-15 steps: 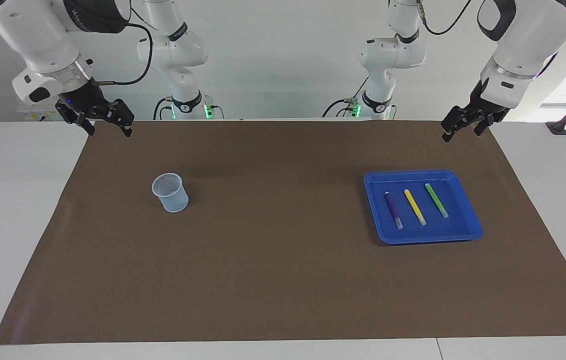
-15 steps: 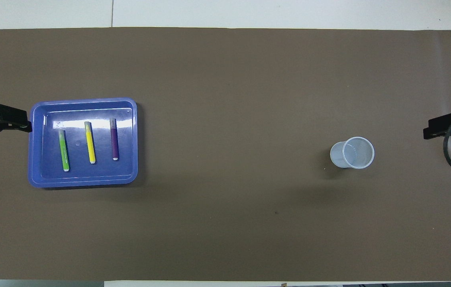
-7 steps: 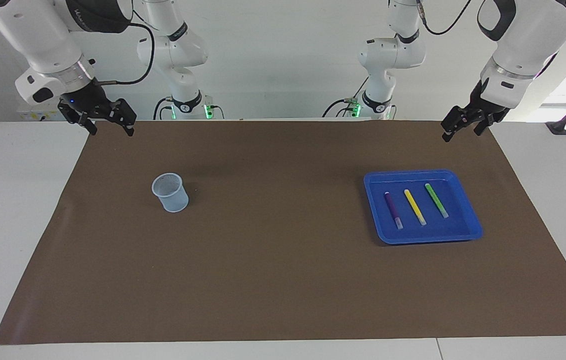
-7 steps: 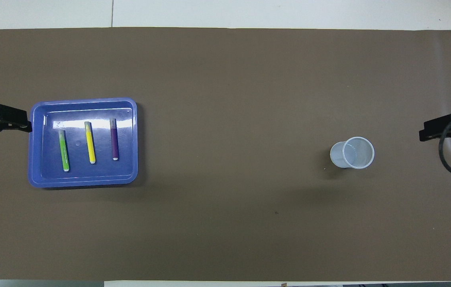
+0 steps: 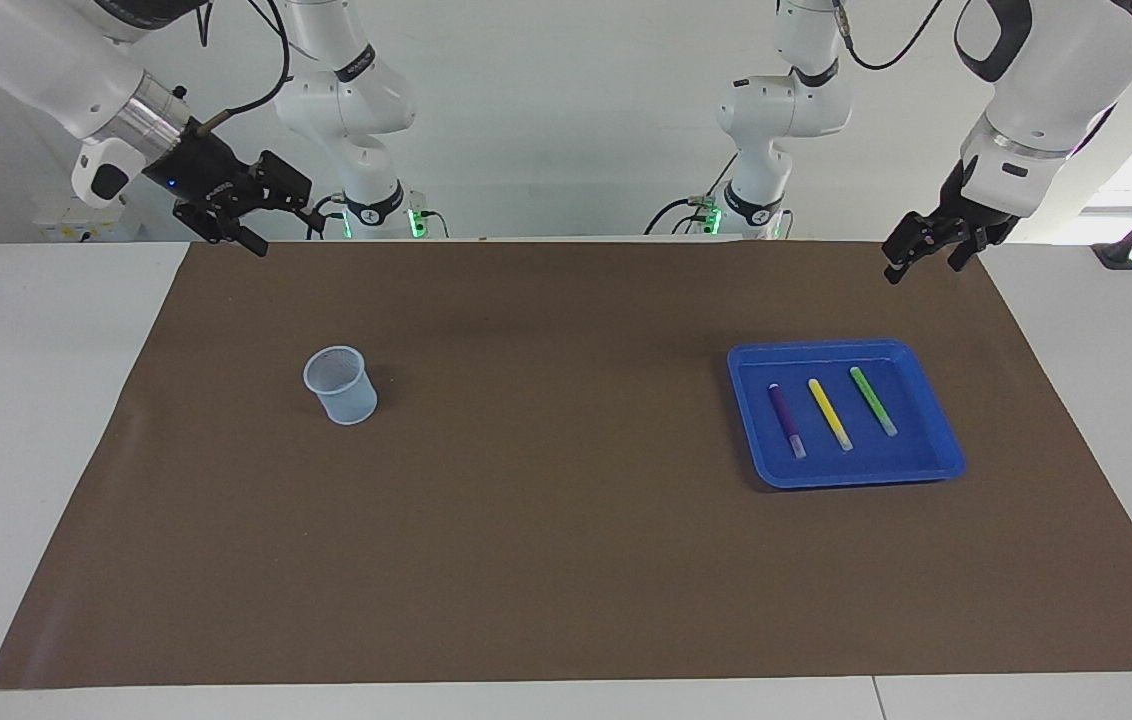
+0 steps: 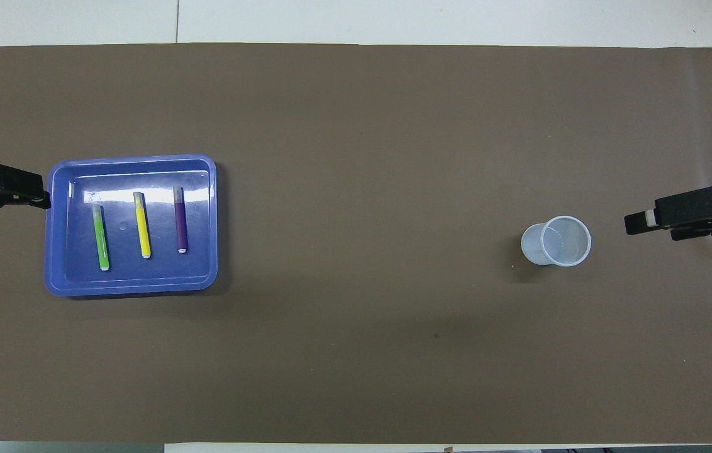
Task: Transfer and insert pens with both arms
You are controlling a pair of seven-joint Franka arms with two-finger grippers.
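Facing view: no legible writing on the pens (image 5: 829,413); both grippers' fingers spread, empty.

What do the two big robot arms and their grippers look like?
Both arms are large, glossy white shells with black joints and silver wrist rings. Each ends in a black two-finger gripper: the right gripper shows a small blue light and a black cable looping along its arm; the left gripper hangs below a white wrist block.

blue tray (image 5: 938,455), brown mat (image 5: 566,560), pale mesh cup (image 5: 341,385)
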